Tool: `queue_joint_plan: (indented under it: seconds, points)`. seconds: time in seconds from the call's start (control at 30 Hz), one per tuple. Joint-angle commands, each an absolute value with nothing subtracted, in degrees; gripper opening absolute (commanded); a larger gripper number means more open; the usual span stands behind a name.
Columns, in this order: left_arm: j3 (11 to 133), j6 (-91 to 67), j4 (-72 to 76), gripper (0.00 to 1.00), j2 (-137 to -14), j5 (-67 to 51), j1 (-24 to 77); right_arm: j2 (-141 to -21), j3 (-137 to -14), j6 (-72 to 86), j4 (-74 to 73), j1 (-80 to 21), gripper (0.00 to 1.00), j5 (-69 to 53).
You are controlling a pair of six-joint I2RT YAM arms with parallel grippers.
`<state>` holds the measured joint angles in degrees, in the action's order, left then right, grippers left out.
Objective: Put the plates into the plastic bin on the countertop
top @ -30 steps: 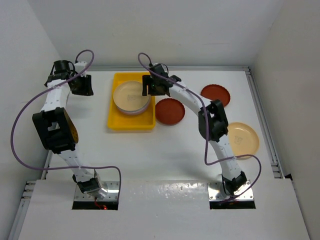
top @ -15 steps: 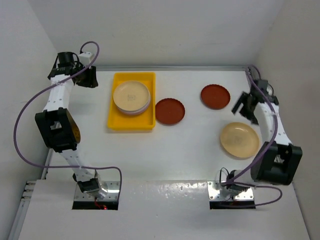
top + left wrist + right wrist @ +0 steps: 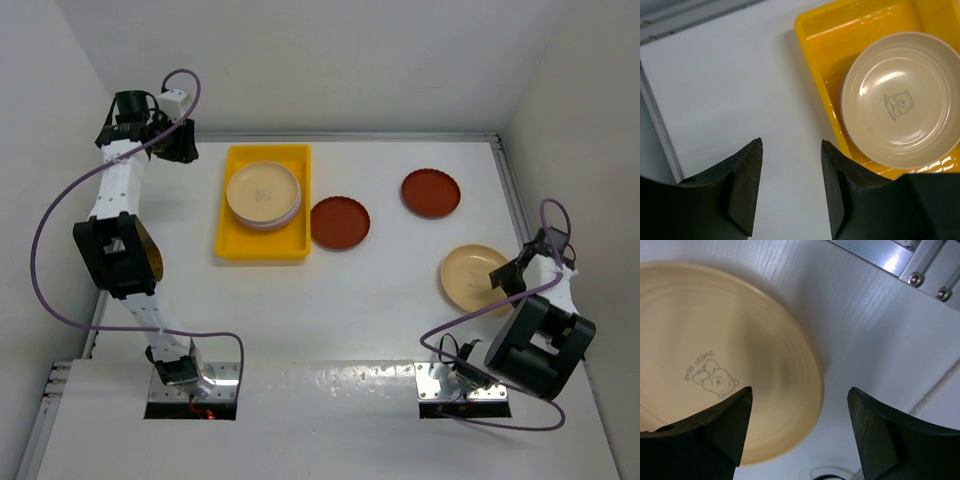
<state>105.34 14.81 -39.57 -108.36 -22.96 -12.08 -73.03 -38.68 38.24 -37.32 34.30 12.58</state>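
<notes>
The yellow plastic bin (image 3: 228, 238) stands at the back left of the white countertop (image 3: 330, 310) and holds a stack of plates topped by a cream plate (image 3: 263, 193). My left gripper (image 3: 180, 148) hovers open and empty over bare countertop just left of the bin (image 3: 826, 75); the cream plate (image 3: 900, 100) lies to its right. Two dark red plates (image 3: 340, 222) (image 3: 431, 193) lie right of the bin. My right gripper (image 3: 505, 279) is open, low over the right rim of a tan-yellow plate (image 3: 470, 276) (image 3: 715, 340), one finger above the plate and one beyond its rim.
A tan-brown curved edge (image 3: 149, 262) is part of my left arm near the left rail. A metal rail (image 3: 890, 255) and the right wall run close behind my right gripper. White walls close the back and sides.
My right arm swung from the bin across to the right side and came down over the tan-yellow plate. My left gripper drifted slightly back and right.
</notes>
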Motion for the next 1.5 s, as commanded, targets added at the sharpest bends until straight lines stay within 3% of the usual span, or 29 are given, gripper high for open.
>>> queue_joint_plan:
  seconds: [0.0,0.17,0.27,0.3,0.4,0.63,0.83,1.07,1.3,1.37,1.47]
  points:
    - [110.56,16.61,-39.55,0.53,-108.19,-23.64,-12.13,-73.91,-35.61,40.51,-27.19,35.24,0.75,9.24]
    - [112.32,17.14,-40.08,0.56,-108.19,-23.64,-12.13,-76.46,-31.99,42.71,-22.33,35.16,0.60,7.73]
    - [112.32,17.14,-40.60,0.56,-108.19,-23.12,-12.13,-77.08,-30.94,41.76,-21.36,35.24,0.43,7.73]
    - [112.32,17.14,-40.61,0.56,-107.67,-23.12,-12.13,-76.99,-30.50,41.57,-21.18,35.33,0.28,7.56]
    - [112.32,17.14,-41.13,0.57,-106.97,-23.12,-12.13,-76.03,-30.41,40.61,-23.02,35.86,0.00,7.47]
    - [113.90,17.41,-42.98,0.57,-106.96,-24.69,-11.08,-63.47,-36.38,38.23,-26.01,32.09,0.00,14.93]
    - [118.47,17.40,-45.26,0.58,-108.11,-28.56,-7.22,-57.92,-52.43,36.66,-23.91,15.86,0.00,21.08]
    - [120.50,16.88,-46.41,0.62,-108.11,-36.83,-2.56,-80.63,-77.32,30.42,-23.99,-12.42,0.00,18.29]
    - [114.62,17.40,-48.25,0.64,-105.47,-38.75,1.31,-112.69,-114.11,24.17,-38.38,-26.52,0.00,0.90]
    - [111.56,17.92,-48.25,0.64,-104.95,-38.76,1.32,-118.44,-121.33,23.12,-39.72,-29.69,0.00,-0.95]
    - [106.64,17.93,-48.25,0.64,-104.33,-37.79,1.93,-119.62,-120.86,21.88,-37.02,-31.46,0.00,-5.69]
